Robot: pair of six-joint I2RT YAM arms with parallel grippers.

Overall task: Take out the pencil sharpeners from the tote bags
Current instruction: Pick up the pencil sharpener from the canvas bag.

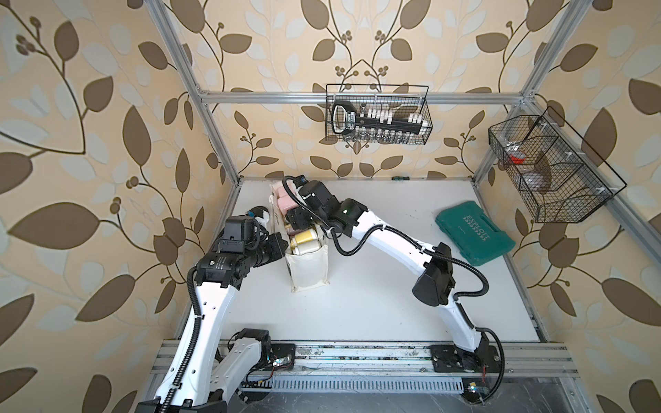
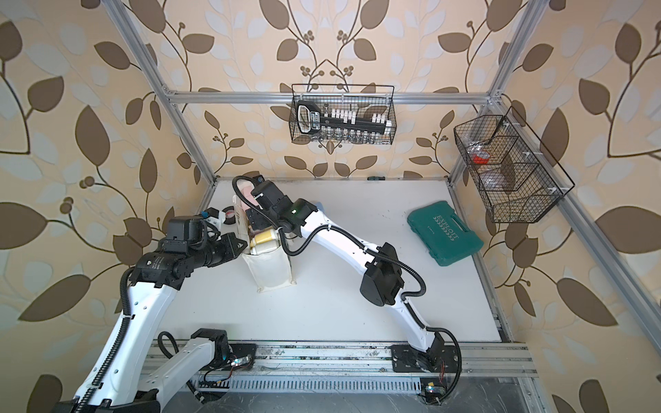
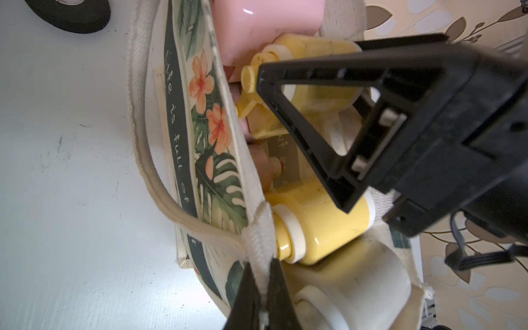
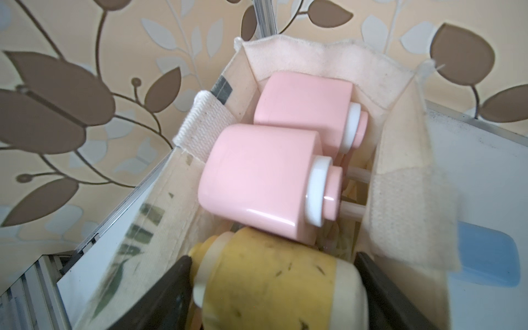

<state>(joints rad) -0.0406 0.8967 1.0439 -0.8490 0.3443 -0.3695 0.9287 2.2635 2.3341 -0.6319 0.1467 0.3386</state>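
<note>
The cream tote bag (image 1: 307, 271) (image 2: 270, 271) stands open on the white table, its leaf-and-flower print (image 3: 217, 183) facing left. My left gripper (image 1: 284, 246) (image 3: 261, 263) is shut on the strap at the bag's rim. My right gripper (image 1: 297, 219) (image 4: 273, 257) reaches down into the bag, a finger pressed on each end of a yellow pencil sharpener (image 4: 268, 285). Beyond it lie two pink sharpeners (image 4: 257, 185) (image 4: 303, 105). Another yellow one (image 3: 323, 225) and a cream one (image 3: 357, 280) lie near my left gripper. What lies deeper in the bag is hidden.
A teal EXPLOIT case (image 1: 475, 234) lies at the right of the table. Black wire baskets hang on the back wall (image 1: 377, 114) and the right wall (image 1: 551, 168). A black tape roll (image 2: 229, 214) lies left of the bag, and a pale blue object (image 4: 485, 257) lies right of it.
</note>
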